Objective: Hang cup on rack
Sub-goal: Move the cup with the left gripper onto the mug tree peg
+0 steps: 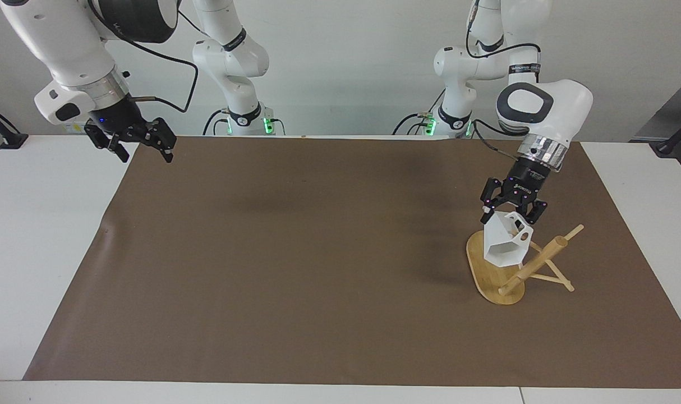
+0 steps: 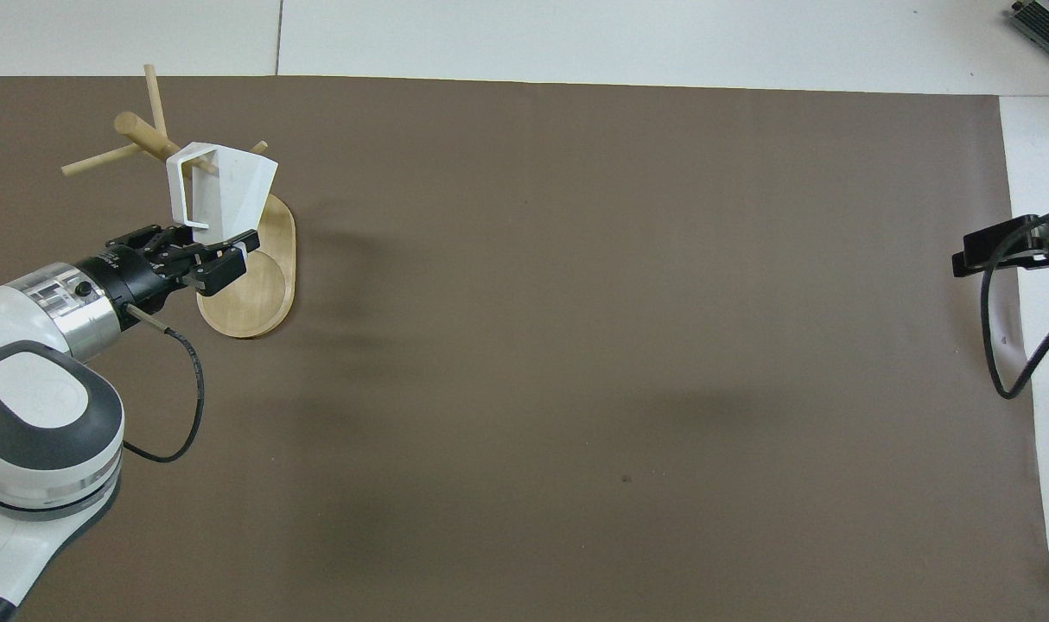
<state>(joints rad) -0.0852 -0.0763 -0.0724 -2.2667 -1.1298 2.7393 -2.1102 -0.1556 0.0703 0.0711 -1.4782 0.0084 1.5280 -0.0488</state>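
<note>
The white faceted cup (image 1: 506, 247) hangs tilted in my left gripper (image 1: 512, 215), which is gripping it across its body. The cup is over the oval base of the bamboo rack (image 1: 493, 276), close beside the rack's thick post (image 1: 538, 262). In the overhead view the cup (image 2: 231, 186) has its handle against the post and pegs of the rack (image 2: 149, 136); whether a peg passes through the handle I cannot tell. The left gripper (image 2: 217, 238) is over the rack's base. My right gripper (image 1: 144, 155) is open and empty, up over the mat's corner at the right arm's end.
A brown mat (image 1: 318, 269) covers most of the white table (image 1: 37, 235). The right gripper shows at the edge of the overhead view (image 2: 984, 250) with its cable looping below it.
</note>
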